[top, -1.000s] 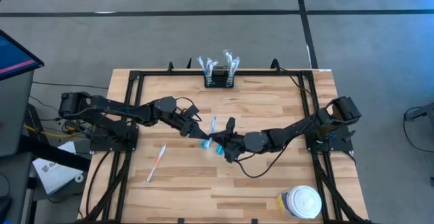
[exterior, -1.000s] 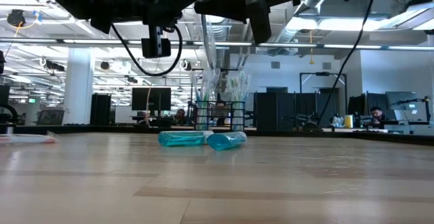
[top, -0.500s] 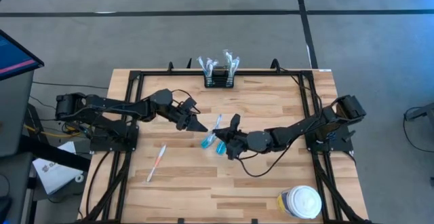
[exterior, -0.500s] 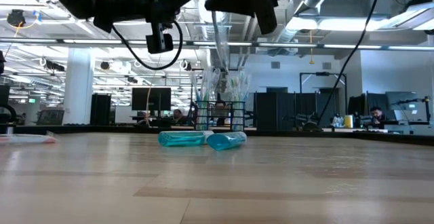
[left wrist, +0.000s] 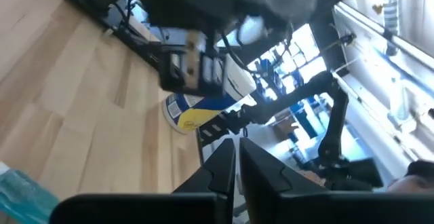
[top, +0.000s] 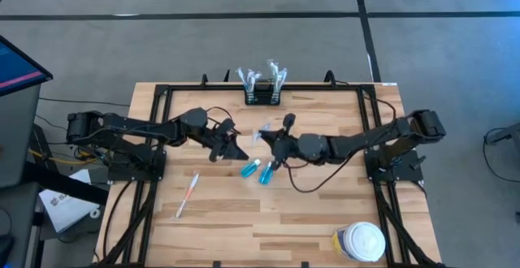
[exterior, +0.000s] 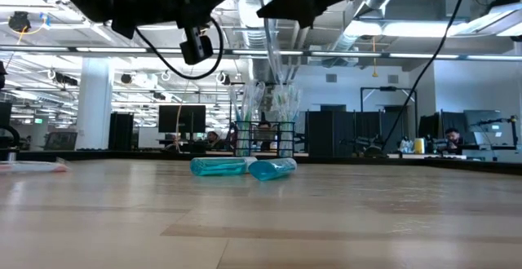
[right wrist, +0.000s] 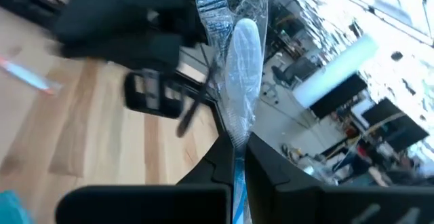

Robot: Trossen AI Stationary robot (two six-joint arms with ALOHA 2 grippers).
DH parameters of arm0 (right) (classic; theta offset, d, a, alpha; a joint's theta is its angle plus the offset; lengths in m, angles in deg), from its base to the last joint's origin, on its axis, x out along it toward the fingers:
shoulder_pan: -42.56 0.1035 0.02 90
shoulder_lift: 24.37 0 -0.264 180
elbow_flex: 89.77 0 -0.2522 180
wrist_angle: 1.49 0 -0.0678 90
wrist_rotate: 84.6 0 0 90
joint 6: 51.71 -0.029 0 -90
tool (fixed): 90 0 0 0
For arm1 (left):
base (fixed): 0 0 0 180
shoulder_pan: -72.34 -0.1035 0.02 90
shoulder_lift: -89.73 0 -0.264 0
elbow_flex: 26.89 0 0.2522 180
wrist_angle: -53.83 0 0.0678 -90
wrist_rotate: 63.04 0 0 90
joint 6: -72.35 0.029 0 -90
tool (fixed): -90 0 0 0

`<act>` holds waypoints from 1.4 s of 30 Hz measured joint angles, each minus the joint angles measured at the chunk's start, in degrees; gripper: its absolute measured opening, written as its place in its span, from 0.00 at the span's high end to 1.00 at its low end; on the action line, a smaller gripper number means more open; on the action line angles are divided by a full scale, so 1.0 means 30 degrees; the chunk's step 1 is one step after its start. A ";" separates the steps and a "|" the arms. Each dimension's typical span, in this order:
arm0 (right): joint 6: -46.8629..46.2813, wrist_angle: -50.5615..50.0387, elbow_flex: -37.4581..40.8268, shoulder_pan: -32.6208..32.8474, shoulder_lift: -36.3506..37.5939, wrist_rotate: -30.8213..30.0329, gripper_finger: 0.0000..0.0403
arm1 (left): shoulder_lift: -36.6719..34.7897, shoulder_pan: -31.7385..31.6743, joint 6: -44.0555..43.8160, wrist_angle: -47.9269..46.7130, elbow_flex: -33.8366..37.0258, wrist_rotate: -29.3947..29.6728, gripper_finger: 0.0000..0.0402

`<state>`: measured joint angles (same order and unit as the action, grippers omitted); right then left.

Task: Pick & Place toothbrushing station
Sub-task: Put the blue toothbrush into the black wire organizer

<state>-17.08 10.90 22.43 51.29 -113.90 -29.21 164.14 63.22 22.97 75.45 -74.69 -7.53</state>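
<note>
**Right gripper holds a wrapped toothbrush above the table, short of the black holder**

Seen from above, a wooden table (top: pixel 325 219) sits inside a black frame. At the far left, the left arm reaches in toward the middle. Its left gripper (top: pixel 236 149) hangs above the wood with its fingers pressed together and nothing between them. In front of that arm, near the left side, a loose toothbrush (top: pixel 188 195) with a reddish end lies flat on the table.

Moving toward the centre, two small blue bottles (top: pixel 257 171) lie on their sides, touching or nearly touching, just beside the left gripper's tip and just in front of the right gripper.

The right gripper (top: pixel 269 137) is near the table's middle, raised off the surface, with its fingers clamped on a wrapped toothbrush (right wrist: pixel 241 54) in clear crinkled plastic; the brush head sticks out past the fingertips.

The black holder (top: pixel 262 96) stands at the middle of the table's back edge, with several wrapped items already upright in it. It lies beyond the right gripper, toward the back edge, near but clearly apart from it, and farther from the left gripper.

At the right front corner stands a round white-lidded jar (top: pixel 360 241) with a yellow label, well away from both grippers.
</note>
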 joint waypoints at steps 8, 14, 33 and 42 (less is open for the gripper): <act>-0.1466 0.0260 0.0000 -0.2219 0.0000 0.1726 0.99 | 0.0022 0.0697 0.2390 -0.0015 0.0007 0.0078 0.97; -0.2628 0.0991 0.0000 -0.4016 0.0000 0.2895 1.00 | 0.0029 0.1213 0.4434 -0.0007 0.0015 0.0947 0.98; -0.6191 0.3766 0.1676 -0.8958 0.0000 0.5544 1.00 | 0.0029 0.2599 0.9001 -0.0007 0.0022 0.4619 0.98; -0.7175 0.4618 0.2047 -1.0215 -0.0107 0.6158 1.00 | 0.0029 0.2591 0.9034 -0.0007 0.0022 0.4682 0.98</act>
<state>-38.60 24.76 28.57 20.64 -114.23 -10.74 164.23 70.99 50.07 75.42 -74.63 6.52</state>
